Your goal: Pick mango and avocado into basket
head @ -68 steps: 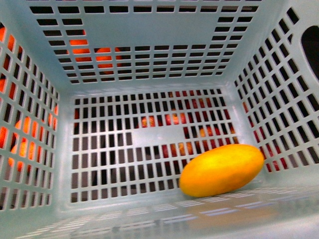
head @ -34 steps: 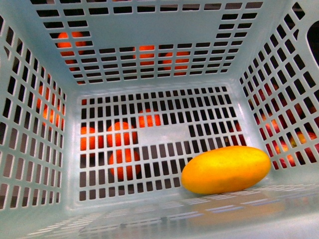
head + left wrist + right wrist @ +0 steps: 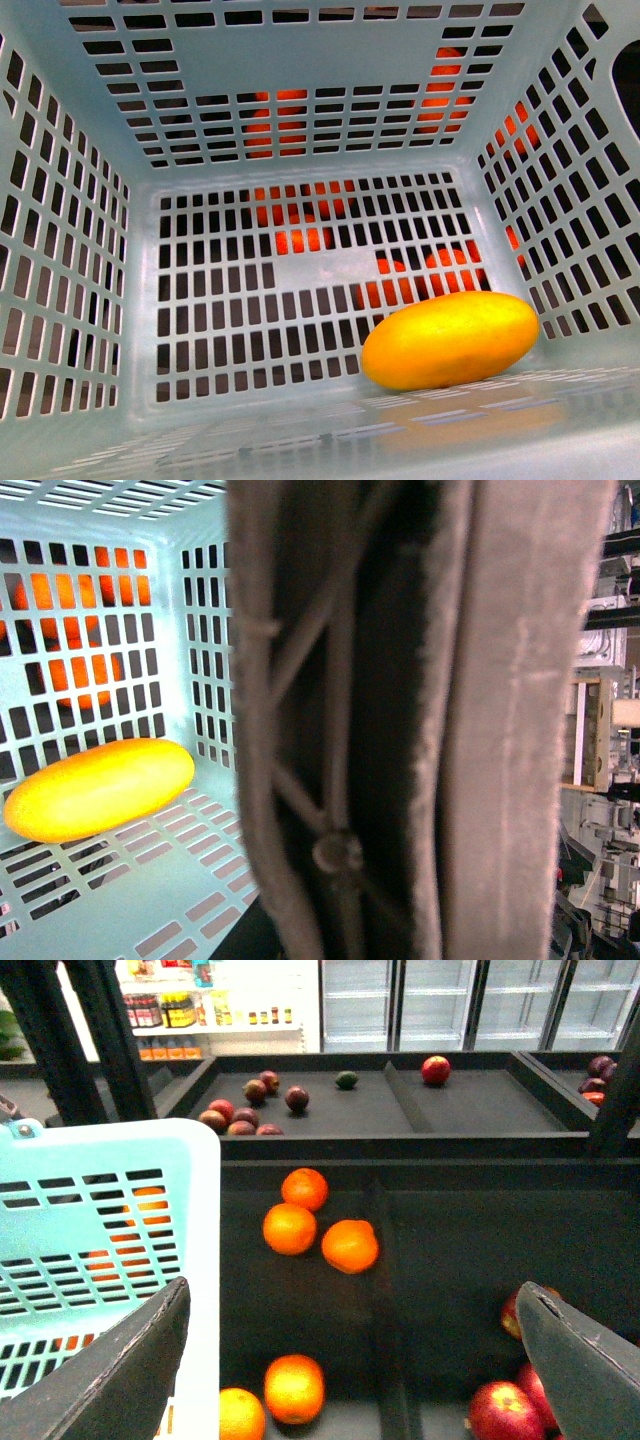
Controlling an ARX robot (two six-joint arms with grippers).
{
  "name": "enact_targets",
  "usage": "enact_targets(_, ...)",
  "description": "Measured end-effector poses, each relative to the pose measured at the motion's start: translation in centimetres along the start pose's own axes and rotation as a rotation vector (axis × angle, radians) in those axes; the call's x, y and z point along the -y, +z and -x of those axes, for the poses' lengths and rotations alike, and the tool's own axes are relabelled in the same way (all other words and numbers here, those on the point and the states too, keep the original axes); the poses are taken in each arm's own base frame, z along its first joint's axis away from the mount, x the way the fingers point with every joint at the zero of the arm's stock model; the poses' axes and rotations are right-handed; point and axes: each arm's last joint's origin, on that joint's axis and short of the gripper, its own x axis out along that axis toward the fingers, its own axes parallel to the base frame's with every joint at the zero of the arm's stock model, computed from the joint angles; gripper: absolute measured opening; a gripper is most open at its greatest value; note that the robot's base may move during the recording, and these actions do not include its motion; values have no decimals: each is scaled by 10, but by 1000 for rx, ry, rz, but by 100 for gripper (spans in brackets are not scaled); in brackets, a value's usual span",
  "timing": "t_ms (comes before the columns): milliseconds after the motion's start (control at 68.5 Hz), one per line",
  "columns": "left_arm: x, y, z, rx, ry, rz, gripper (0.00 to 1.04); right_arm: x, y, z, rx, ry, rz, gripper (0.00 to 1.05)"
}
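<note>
Dark fruit bins [image 3: 450,1220] of a shop lie below. The mango [image 3: 450,340] rests in the near-right floor corner of the basket [image 3: 300,60], delivered. The right tool [image 3: 352,1305] gapes empty, free for the next fruit; whether the left tool [image 3: 400,730] grips anything cannot be told.

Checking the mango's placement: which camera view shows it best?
The front view: the mango lies whole and sharp on the basket floor, near a corner. The left wrist view also shows it whole, at the picture's edge. The right wrist view shows the basket's outside but no mango.

Oranges [image 3: 290,1228] and red apples [image 3: 497,1410] in dark bins [image 3: 450,1250]
</note>
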Motion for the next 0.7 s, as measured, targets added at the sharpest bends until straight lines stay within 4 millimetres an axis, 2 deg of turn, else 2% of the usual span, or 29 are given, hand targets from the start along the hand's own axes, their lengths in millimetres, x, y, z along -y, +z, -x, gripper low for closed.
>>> enact_targets(701, 0, 0, 0, 1, 0, 1, 14, 0, 0, 0, 0, -1, 0, 96)
